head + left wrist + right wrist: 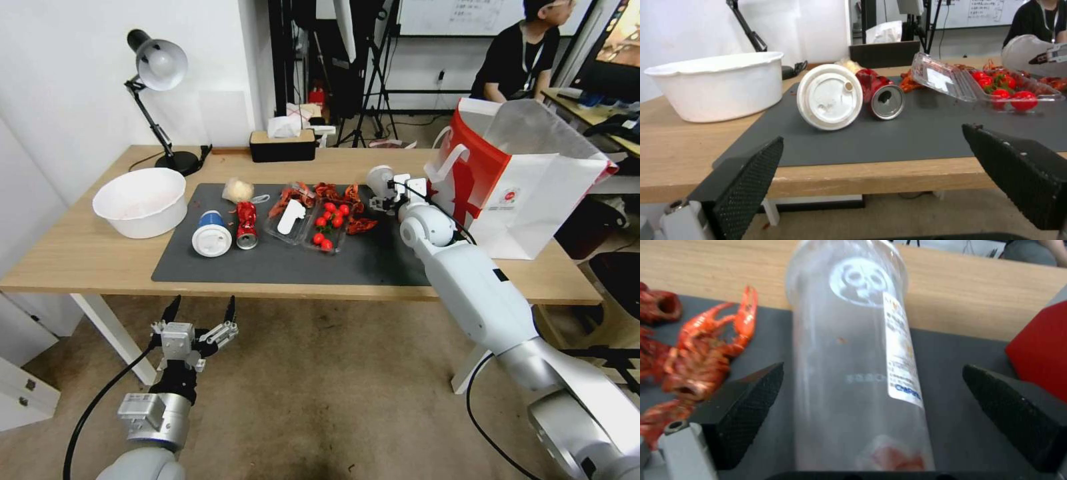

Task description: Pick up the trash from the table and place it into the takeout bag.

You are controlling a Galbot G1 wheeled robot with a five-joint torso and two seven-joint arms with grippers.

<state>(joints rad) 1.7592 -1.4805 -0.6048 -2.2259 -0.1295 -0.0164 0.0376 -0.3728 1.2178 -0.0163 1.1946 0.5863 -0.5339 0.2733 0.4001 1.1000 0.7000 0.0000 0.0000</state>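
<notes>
Right gripper (871,393) sits over the mat's far right corner, jaws spread wide on either side of the clear plastic cup (858,373), which lies between them ungripped; I judge a grasp is about to begin. Just beyond it, at the table's right end, stands the takeout bag (533,193), mouth open, contents hidden. Left along the mat lie crayfish shells (333,197) and a clear tray of tomatoes (327,230), then the red drink can (247,223), the blue-and-white cup (212,233) and a pale wad (237,190). A white bowl (141,200) rests near the table's (80,253) left end. Left gripper (200,313) hangs open below the near edge. Nearly everything remains to be bagged.
</notes>
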